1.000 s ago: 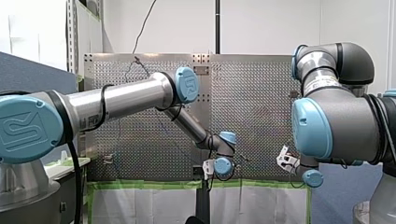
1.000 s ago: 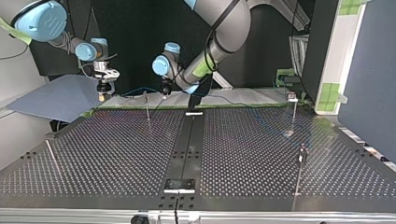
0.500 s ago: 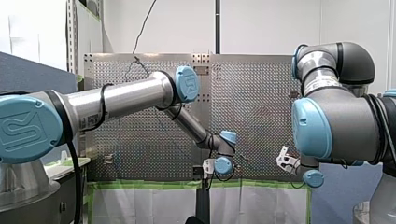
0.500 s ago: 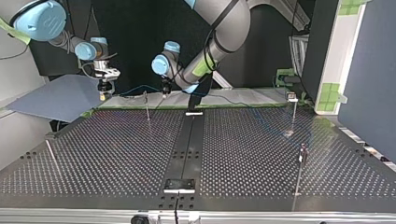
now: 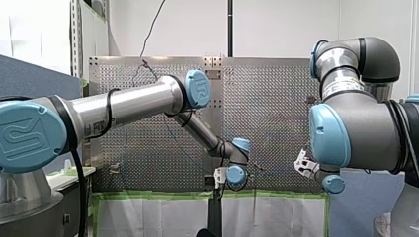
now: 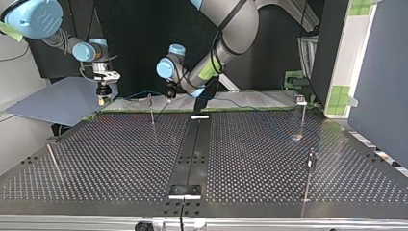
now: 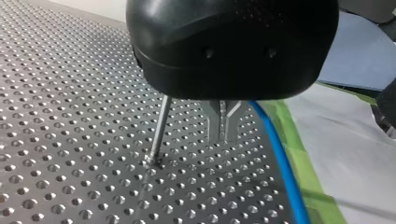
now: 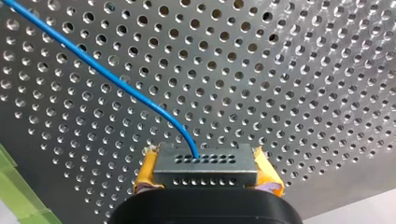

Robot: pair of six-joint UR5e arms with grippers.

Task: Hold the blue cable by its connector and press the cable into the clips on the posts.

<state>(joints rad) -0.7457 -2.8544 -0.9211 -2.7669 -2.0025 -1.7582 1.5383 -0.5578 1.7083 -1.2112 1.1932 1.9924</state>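
Observation:
In the right wrist view my right gripper is shut on the grey metal connector, its yellow pads at either end. The blue cable leaves the connector and runs away over the perforated table. In the top view my right gripper hangs at the far left edge, and the cable stretches from it toward a thin post. My left gripper has its metal fingers shut on nothing; a post stands on one side of it and the cable passes on the other.
More posts stand at the top view's right, and a leaning rod at its left. A dark rail runs down the table's middle. Green tape and a blue-grey sheet border the far edge.
My right gripper, with the connector, has shifted a little toward the top view's left. My left arm has barely moved.

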